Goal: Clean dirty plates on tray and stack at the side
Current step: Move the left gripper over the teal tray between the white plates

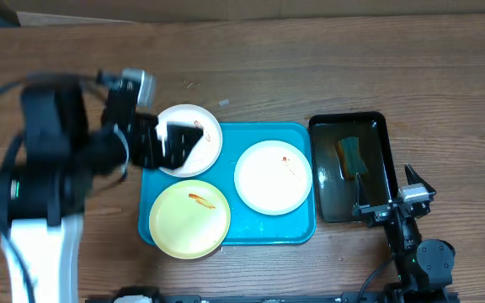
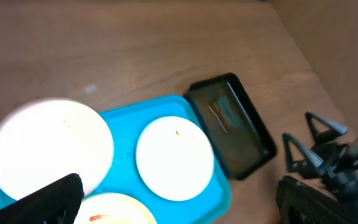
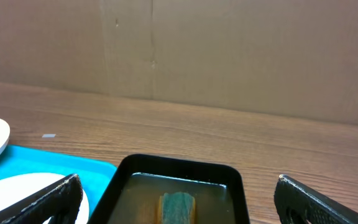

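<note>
Well, at the left of the wooden table point(image 1: 268, 76) the left arm stands blurred, its forearm stretched to the right. The left gripper point(image 1: 175, 143) hangs over the first white plate point(image 1: 199, 124), its jaws spread wide and holding nothing. That plate lies over the back left corner of the turquoise tray point(image 1: 230, 139), partly past the rim, with a small orange smear on it. In front of it, on the tray's near left, sits the pale yellow plate point(image 1: 190, 220), also smeared. The second white plate point(image 1: 272, 181) lies on the tray's right half with a faint red-orange mark. Just beside the tray on the right is the black tray point(image 1: 389, 160), holding murky liquid and a blue-green block point(image 1: 350, 156). The right arm sits low at the near right, pointing away. The right gripper point(image 1: 387, 189) is at the black tray's near right corner, jaws fully apart and empty.
</note>
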